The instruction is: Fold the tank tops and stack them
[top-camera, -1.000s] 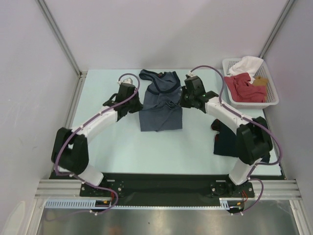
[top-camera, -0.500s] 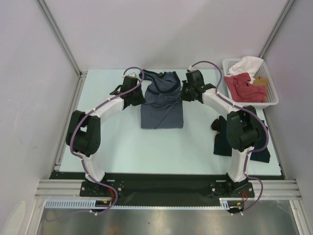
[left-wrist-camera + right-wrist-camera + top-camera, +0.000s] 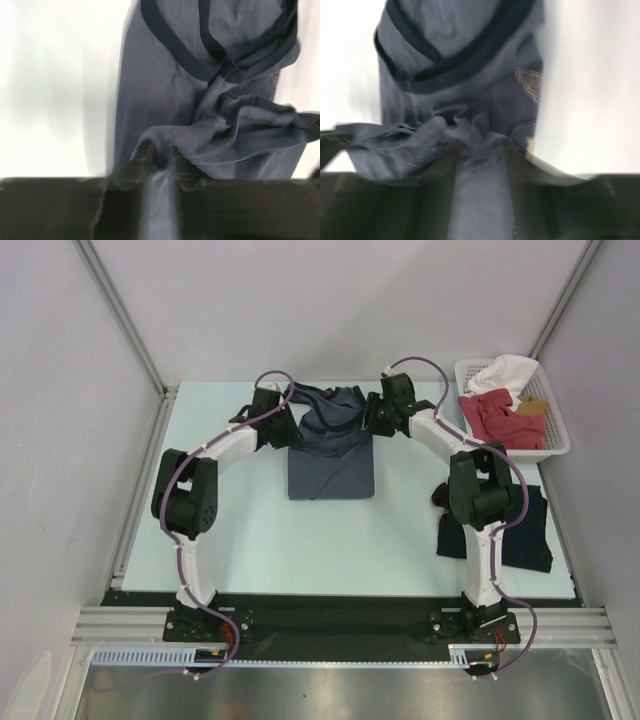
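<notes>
The slate-blue tank top (image 3: 330,465) lies folded at the back middle of the table, its dark-trimmed straps bunched at the far end. My left gripper (image 3: 286,433) is at its left edge and my right gripper (image 3: 371,424) at its right edge. In the left wrist view the left gripper (image 3: 160,152) has its fingers slightly apart, with loose cloth (image 3: 165,85) draped over the tips. The right gripper (image 3: 482,146) stands wider, a fold of the top (image 3: 460,35) lying between its fingers. The dark navy tank top (image 3: 500,535) lies by the right arm.
A white basket (image 3: 556,448) at the back right holds a red garment (image 3: 500,420) and a white one (image 3: 508,371). Grey walls stand close on both sides. The right arm's elbow (image 3: 478,490) hangs over the navy top.
Both grippers have carried the slate-blue top's edges toward the back of the table. Their jaws were shut on the cloth and now stand parted, the right more than the left.
</notes>
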Controlling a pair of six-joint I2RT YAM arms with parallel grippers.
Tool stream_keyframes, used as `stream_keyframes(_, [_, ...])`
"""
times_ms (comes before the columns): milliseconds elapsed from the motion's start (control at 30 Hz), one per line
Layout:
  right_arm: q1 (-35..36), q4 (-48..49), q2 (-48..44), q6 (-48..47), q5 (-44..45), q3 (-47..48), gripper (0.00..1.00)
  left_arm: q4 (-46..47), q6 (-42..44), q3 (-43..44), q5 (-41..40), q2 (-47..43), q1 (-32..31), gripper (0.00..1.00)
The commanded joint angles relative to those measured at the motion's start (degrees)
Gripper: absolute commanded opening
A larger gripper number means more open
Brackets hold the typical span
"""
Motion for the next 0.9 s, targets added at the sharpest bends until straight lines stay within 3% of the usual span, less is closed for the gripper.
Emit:
stream_keyframes(0, [-0.6,-1.0,2.8,-1.5,-1.1,5.6,0.53,1.9,1.2,5.1,2.1,1.9,1.0,0.45])
stream_keyframes(67, [-0.6,-0.6,1.7,-1.5,0.3,4.8,0.7,0.9,1.0,6.4,1.8,2.5,1.5,0.7])
stream_keyframes(100, [-0.6,-0.3,1.0,-1.4,0.5,3.7,0.73,0.8,0.9,6.4,1.6,2.3,1.8,0.84])
stream_keyframes(200, [-1.1,1.8,-3.4,-1.1,1.7,-2.1,0.8,0.2,0.9,4.8,-0.3,-0.3,2.6,0.97])
stream_keyframes(400, [-2.4,8.2,-14.3,0.9,-2.5,-20.1,0.76,0.5,1.3,-4.4,0.1,-9.8,2.7,0.98])
stream_keyframes(633, [-1.1,16.2,-25.7,2.3,-10.2,-38.9,0.59,6.8,0.6,-24.4,3.7,-23.7,-0.9,0.91])
stream_keyframes(867, [2.2,17.0,-28.7,-0.4,-12.3,-45.7,0.59,9.2,2.2,-36.6,3.8,-27.6,-5.1,0.87])
